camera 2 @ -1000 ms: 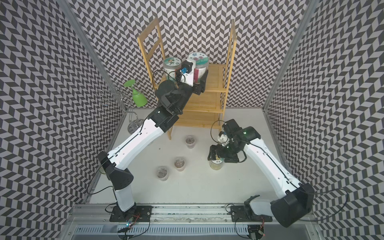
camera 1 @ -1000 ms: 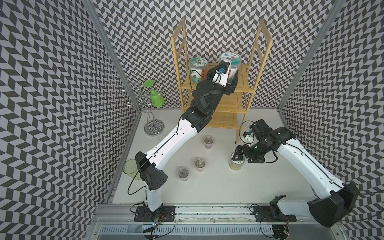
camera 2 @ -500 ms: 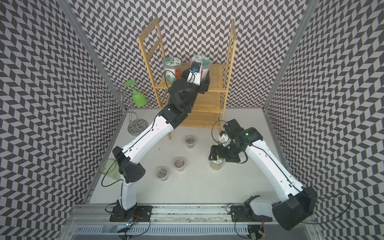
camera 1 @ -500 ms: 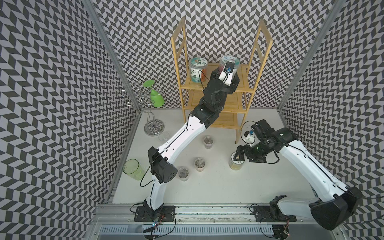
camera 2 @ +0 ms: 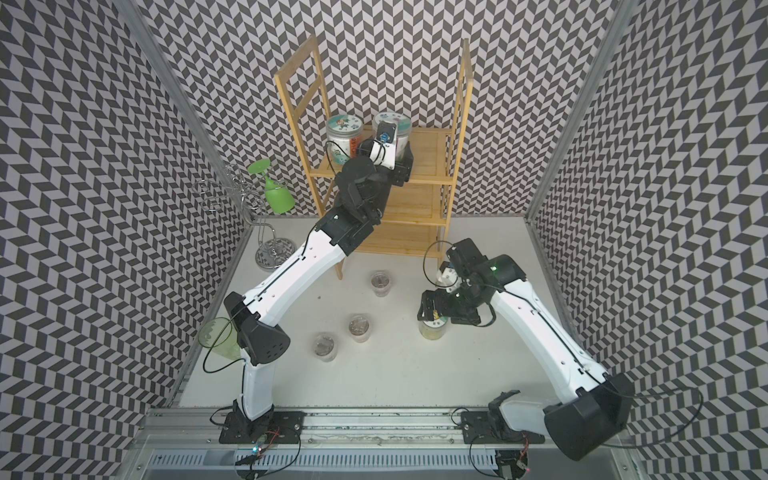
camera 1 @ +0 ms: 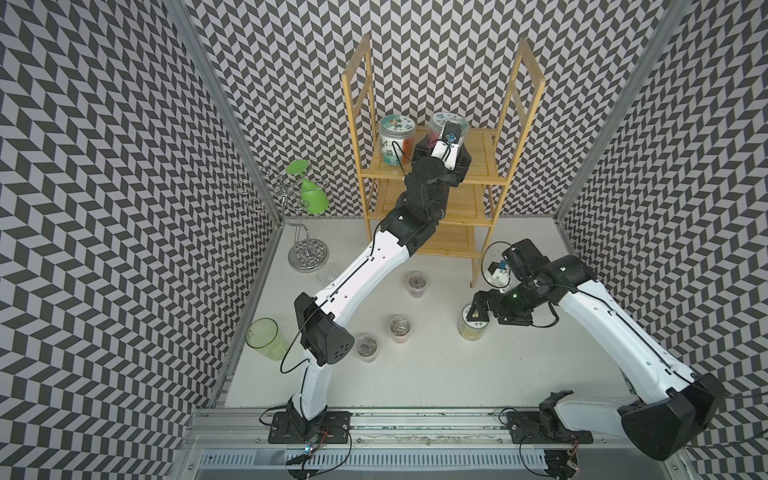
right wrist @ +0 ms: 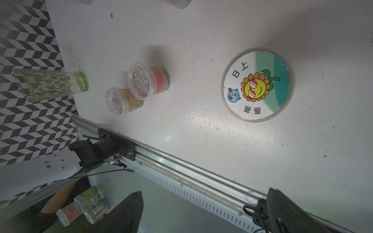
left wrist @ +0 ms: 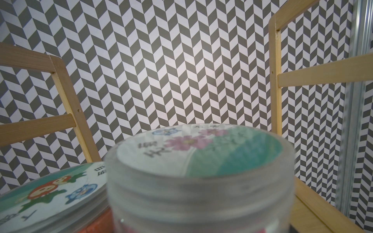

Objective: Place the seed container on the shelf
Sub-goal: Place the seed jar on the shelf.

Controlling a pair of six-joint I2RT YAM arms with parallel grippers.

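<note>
Though the seed container [left wrist: 201,173] now sits deeper on the shelf [camera 1: 484,166], left claw [camera 1: 447,138] grip unclear; right claw [camera 1: 478,308] released.

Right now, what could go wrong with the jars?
The flower-lid jar is at the left gripper over the top tier of the bamboo shelf, close beside the cartoon-lid jar. I can't tell if it is set down, so letting go might drop it, and a crooked pull back might bump its neighbour. The open right gripper hangs near the sunflower-lid jar on the table; coming down off-centre might tip it.
</note>
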